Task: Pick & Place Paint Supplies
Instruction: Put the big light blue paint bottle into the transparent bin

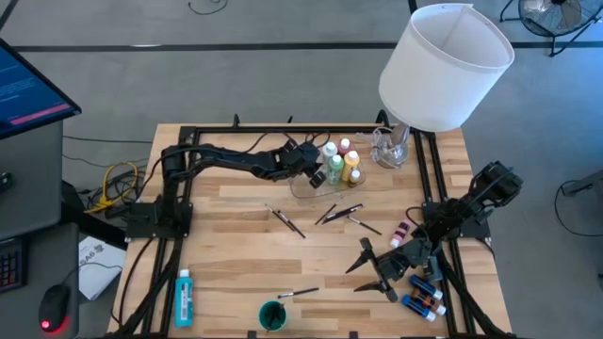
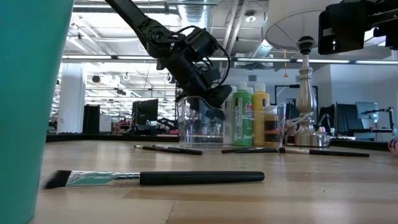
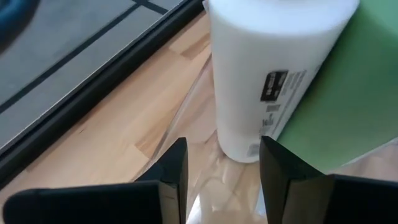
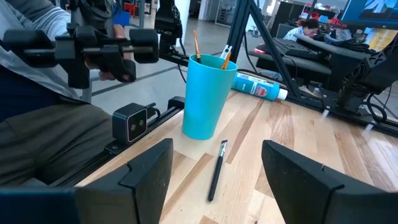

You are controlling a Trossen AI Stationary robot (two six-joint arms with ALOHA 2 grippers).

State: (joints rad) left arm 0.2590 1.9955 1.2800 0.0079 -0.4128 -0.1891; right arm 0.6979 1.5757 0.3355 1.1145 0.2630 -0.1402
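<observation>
Wooden table point(image 1: 236, 221): bottles point(image 1: 339, 162) grouped in far clear tray point(image 1: 303, 191) for storage, left gripper point(image 1: 315, 170) closed on it; brushes point(image 1: 334, 215) loose mid-table; right gripper point(image 1: 372, 273) open, idle near right.

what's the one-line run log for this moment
left pincer: closed on clear tray | right pincer: open, empty, waiting | brushes: on table

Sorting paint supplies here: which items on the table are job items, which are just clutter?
Job items:
- green bottle, yellow bottle and white bottle in the clear tray
- loose brushes, mid-table
- brush by the teal cup
- pink bottle
- blue bottles near the right end effector

Lying about:
- lamp with white shade
- blue tube
</observation>
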